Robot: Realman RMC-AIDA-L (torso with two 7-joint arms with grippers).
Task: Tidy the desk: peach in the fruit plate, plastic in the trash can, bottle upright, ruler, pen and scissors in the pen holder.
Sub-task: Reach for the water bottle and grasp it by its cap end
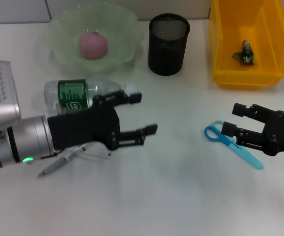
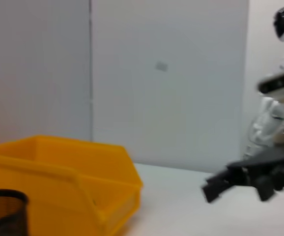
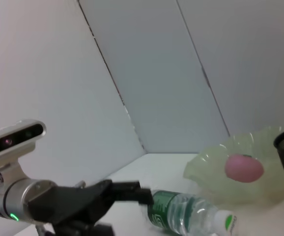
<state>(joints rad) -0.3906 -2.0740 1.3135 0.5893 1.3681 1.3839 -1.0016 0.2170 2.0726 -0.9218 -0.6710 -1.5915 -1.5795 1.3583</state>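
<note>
Clear plastic bottle lies on its side in the left middle of the head view, long axis running left to right, cap toward the pen holder. Just below it the left gripper hovers with fingers spread wide, holding nothing, and is much the nearer arm. At lower right, the right gripper sits open beside the scissors.
</note>
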